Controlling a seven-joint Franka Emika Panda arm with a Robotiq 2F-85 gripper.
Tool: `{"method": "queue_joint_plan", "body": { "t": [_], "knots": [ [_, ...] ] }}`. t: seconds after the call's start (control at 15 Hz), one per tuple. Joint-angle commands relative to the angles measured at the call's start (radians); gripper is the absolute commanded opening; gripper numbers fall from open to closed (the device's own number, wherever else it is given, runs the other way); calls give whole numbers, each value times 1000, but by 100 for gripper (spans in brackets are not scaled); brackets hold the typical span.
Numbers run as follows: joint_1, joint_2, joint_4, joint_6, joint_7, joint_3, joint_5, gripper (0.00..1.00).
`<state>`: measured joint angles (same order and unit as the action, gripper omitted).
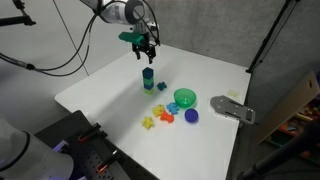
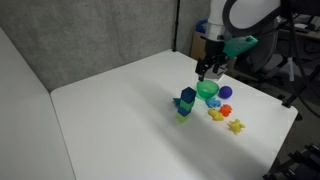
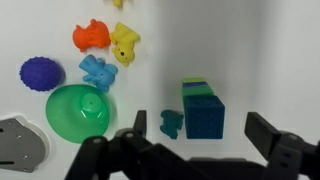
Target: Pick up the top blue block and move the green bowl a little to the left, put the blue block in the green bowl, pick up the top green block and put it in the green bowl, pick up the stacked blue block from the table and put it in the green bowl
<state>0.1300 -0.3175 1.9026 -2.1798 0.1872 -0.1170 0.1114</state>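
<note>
My fingers (image 3: 275, 145) are spread as wide as they go with nothing between them, and the gripper (image 1: 146, 47) hangs above the stack, its top blue block (image 3: 203, 118) just ahead of the gap. Beyond the finger at the wrist view's left edge, well apart from the stack, sits the green bowl (image 3: 78, 110). I judge this is the first step: I need to centre on that top cube, come straight down and close on it alone, without disturbing the top green block (image 3: 198, 93) beneath it.

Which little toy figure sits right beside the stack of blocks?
The small teal figure, right beside the block stack; the orange figure, yellow figure and light-blue figure cluster farther away, near the blue ball.
</note>
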Motion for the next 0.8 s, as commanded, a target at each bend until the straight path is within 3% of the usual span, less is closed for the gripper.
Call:
{"method": "queue_joint_plan", "body": {
  "t": [0.0,0.73],
  "knots": [
    [31,-113,-111,-24,9,19,14,100],
    [108,-374,-328,-58,31,60,10,100]
  ]
}}
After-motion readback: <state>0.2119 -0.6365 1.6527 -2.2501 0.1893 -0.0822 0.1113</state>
